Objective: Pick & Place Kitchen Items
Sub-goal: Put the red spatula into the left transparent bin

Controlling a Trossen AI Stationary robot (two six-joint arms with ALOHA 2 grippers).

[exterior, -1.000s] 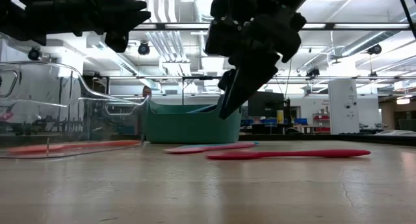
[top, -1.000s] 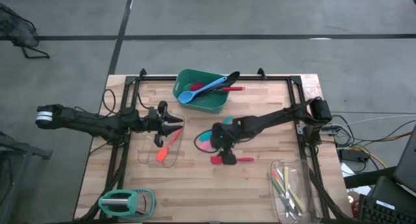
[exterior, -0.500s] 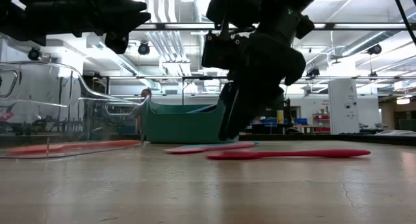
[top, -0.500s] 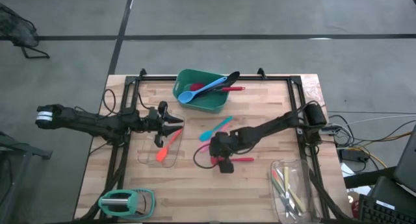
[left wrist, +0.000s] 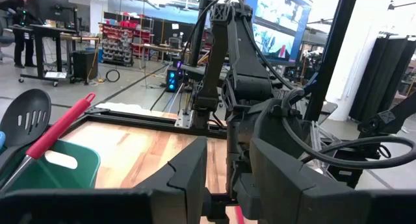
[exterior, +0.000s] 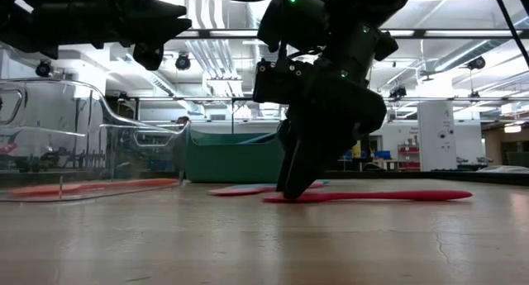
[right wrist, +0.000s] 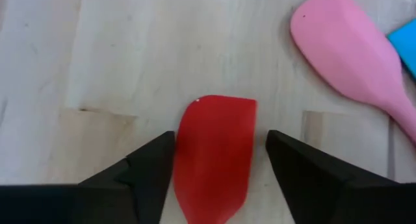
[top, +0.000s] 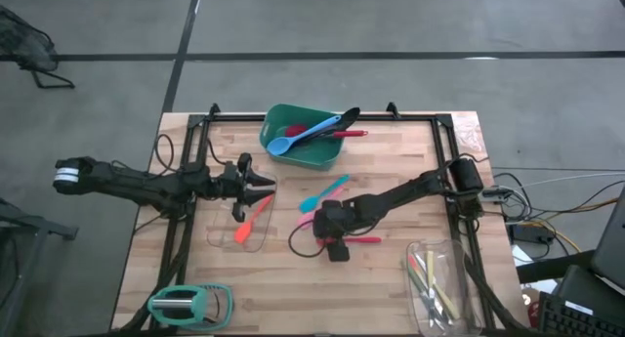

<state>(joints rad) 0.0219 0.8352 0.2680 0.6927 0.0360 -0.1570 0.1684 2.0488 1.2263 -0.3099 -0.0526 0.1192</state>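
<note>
A red spatula [top: 366, 239] lies flat on the wooden table, its blade [right wrist: 214, 152] between the two fingers of my open right gripper [right wrist: 218, 146], which slants down onto it [exterior: 293, 190]. A pink spatula [right wrist: 344, 49] and a teal spoon [top: 324, 192] lie just beyond. A blue spoon [top: 293, 139], a black slotted spoon and a red utensil rest in the green tub [top: 322, 156]. My left gripper [top: 266, 188] hangs open and holds nothing above a clear tray with an orange spatula [top: 249, 225]. My right gripper straddles the red spatula's blade from above, slanting down, with its fingers along the blade's two long edges. One finger [right wrist: 153, 169] stands right at the blade's edge [right wrist: 179, 152]; I cannot tell whether it touches. The spatula lies flat on the table.
A second clear tray [top: 435, 278] with several slim utensils stands at the near right corner. A teal object [top: 186, 303] sits at the near left. A dark frame [top: 195, 132] borders the table. Bare wood lies between the trays.
My right gripper has come down and toward the table's near edge, onto the red spatula's blade. The teal spoon it had covered now shows. The spatulas have stayed where they lay.
</note>
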